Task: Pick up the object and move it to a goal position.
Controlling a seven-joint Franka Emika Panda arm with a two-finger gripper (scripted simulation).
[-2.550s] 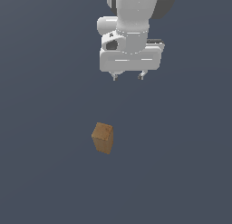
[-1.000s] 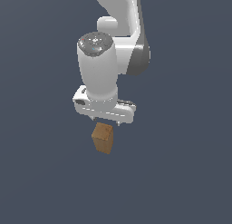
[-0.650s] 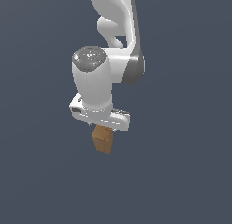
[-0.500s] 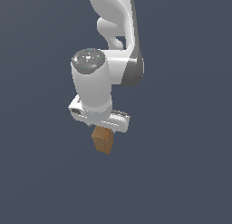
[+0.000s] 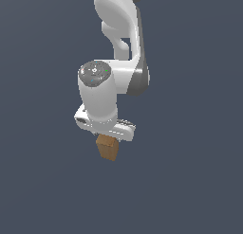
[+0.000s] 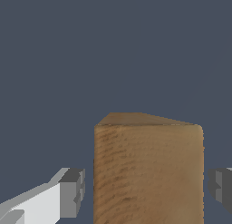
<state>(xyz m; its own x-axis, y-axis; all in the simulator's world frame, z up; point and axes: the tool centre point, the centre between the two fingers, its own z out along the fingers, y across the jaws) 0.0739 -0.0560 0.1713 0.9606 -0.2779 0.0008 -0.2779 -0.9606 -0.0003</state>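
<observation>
The tan-brown block (image 5: 107, 148) stands on the dark grey floor, only the far edge of its top hidden under the white gripper body in the exterior view. In the wrist view the block (image 6: 148, 171) fills the space between the two fingers. One fingertip (image 6: 72, 193) and the other (image 6: 221, 186) stand on either side of it, each with a small gap to the block's faces. The gripper (image 6: 147, 191) is open around the block and does not touch it. In the exterior view the fingers themselves are hidden behind the hand (image 5: 105, 126).
The white arm (image 5: 118, 48) rises from the hand toward the top of the exterior view. The floor (image 5: 190, 157) is plain dark grey with no other objects in view.
The arm has come down from above and to the exterior view's right onto the block. Over the last second it lowered only slightly; the block has not moved.
</observation>
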